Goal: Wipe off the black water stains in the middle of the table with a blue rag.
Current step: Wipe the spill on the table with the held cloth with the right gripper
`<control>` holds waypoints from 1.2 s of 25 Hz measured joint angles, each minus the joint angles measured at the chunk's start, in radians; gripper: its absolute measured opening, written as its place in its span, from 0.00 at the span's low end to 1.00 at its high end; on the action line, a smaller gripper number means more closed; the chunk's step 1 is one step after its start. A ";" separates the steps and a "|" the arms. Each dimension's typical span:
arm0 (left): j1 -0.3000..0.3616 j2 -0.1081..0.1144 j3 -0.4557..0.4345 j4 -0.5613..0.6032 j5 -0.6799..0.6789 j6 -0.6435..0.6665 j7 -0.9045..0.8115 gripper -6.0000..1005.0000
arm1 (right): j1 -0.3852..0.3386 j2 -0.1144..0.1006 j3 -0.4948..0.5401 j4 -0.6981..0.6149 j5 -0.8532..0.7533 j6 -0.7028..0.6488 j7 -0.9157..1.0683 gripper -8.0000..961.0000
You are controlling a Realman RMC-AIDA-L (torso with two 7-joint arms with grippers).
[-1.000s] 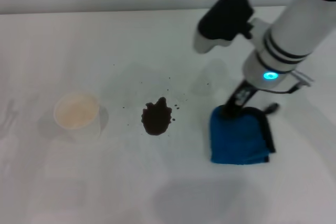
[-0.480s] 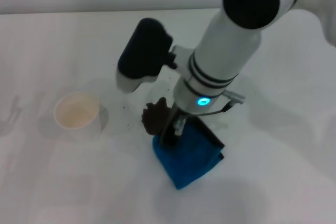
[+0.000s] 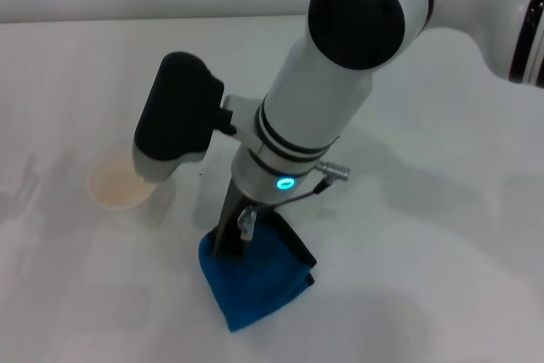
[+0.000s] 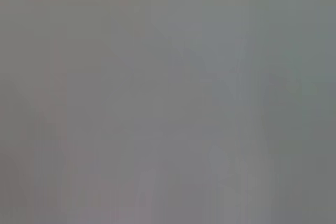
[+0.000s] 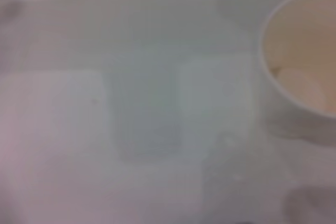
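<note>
In the head view my right arm reaches across the white table (image 3: pixel 408 278) to its middle. At the arm's dark tip, my right gripper (image 3: pixel 226 242) is shut on the upper edge of the blue rag (image 3: pixel 255 285). The rag lies bunched on the table with its black edging (image 3: pixel 297 252) turned to the right. The black water stains are hidden behind the arm and the rag. The left wrist view shows only a plain grey blur, and my left gripper appears in no view.
A white paper cup (image 3: pixel 117 188) stands upright to the left of the rag, partly behind the black wrist housing (image 3: pixel 177 118). The right wrist view shows the same cup (image 5: pixel 304 72) close by on the white table (image 5: pixel 131 103).
My right arm has swept from the right side leftward and toward the front, dragging the blue rag over the spot where the dark stain showed. The stain no longer shows. The cup has stayed put.
</note>
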 joint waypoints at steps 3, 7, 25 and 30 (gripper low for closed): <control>0.006 0.000 0.000 0.001 0.002 0.000 0.000 0.89 | 0.018 0.000 0.003 0.039 -0.013 -0.026 -0.001 0.07; 0.009 0.000 0.000 0.001 0.002 0.000 0.000 0.89 | 0.030 0.000 0.005 0.089 -0.060 -0.052 0.011 0.07; -0.002 0.000 0.000 0.001 -0.005 -0.013 0.000 0.89 | 0.072 0.000 0.039 0.254 -0.352 -0.174 0.171 0.07; -0.002 0.000 0.000 0.001 -0.006 -0.014 0.000 0.89 | 0.072 0.000 0.126 0.281 -0.477 -0.158 0.199 0.08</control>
